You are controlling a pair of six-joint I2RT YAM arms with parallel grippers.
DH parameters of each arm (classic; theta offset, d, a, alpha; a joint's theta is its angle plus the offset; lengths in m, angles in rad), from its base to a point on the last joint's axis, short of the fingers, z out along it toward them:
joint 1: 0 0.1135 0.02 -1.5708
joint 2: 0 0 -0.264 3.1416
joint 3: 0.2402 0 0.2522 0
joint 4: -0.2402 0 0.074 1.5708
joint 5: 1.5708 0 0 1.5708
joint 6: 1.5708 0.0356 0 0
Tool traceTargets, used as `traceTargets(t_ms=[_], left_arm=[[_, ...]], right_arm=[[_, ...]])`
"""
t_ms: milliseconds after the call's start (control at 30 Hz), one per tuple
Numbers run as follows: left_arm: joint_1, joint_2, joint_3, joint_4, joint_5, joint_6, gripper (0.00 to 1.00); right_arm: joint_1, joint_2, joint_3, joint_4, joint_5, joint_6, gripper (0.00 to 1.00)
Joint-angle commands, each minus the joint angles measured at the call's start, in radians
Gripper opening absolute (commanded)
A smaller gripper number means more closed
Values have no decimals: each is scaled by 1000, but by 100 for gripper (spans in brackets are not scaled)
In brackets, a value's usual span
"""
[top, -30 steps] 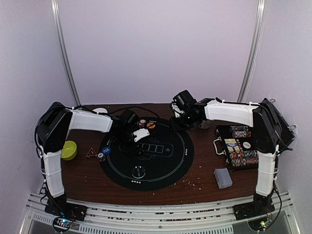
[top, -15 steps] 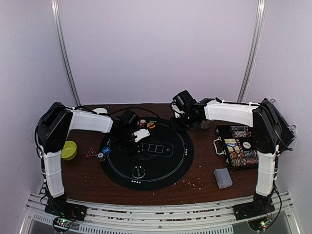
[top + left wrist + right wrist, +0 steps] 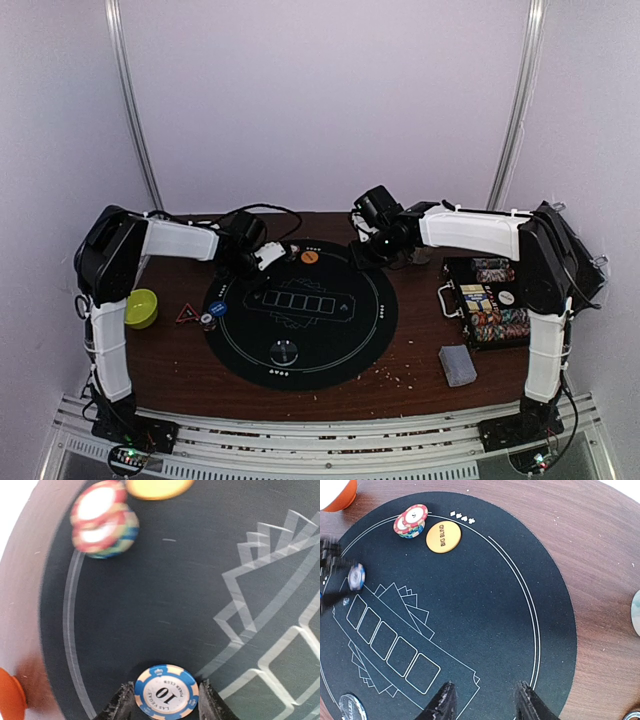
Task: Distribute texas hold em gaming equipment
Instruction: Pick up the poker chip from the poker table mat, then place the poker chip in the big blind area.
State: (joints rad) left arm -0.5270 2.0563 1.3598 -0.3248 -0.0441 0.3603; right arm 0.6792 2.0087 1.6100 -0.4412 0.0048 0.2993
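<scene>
The black round mat [image 3: 340,335] covers the middle of the table. The right gripper [image 3: 485,702] hangs over its 1 o'clock edge, jaws apart and empty. Near 11 o'clock the left gripper [image 3: 165,702] pinches a blue striped chip [image 3: 166,694]. Beyond it lie a blurred chip stack [image 3: 100,522] and an orange disc [image 3: 157,487], which is cut off at the frame's top.

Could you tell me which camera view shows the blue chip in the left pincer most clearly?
The left wrist view: the blue chip is sharp, gripped in the left pincer, its 10 readable. The right wrist view shows it small and blurred; in the top external view it is too small to tell.
</scene>
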Motion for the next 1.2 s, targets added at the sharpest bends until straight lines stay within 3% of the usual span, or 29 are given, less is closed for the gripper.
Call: traceTargets(t_ms=[0, 467, 667, 967, 1167], left_arm=[[70, 91, 59, 72, -130, 33, 44], [106, 222, 303, 83, -35, 22, 44], [109, 215, 306, 87, 34, 9, 47], [138, 141, 267, 110, 99, -38, 67], [200, 52, 206, 108, 44, -151, 61]], right_arm=[[-3, -34, -11, -26, 27, -11, 42], [-3, -39, -11, -34, 31, -12, 42], [-2, -36, -15, -32, 28, -14, 42], [-3, -44, -20, -36, 32, -18, 42], [-2, -48, -21, -39, 25, -18, 43]])
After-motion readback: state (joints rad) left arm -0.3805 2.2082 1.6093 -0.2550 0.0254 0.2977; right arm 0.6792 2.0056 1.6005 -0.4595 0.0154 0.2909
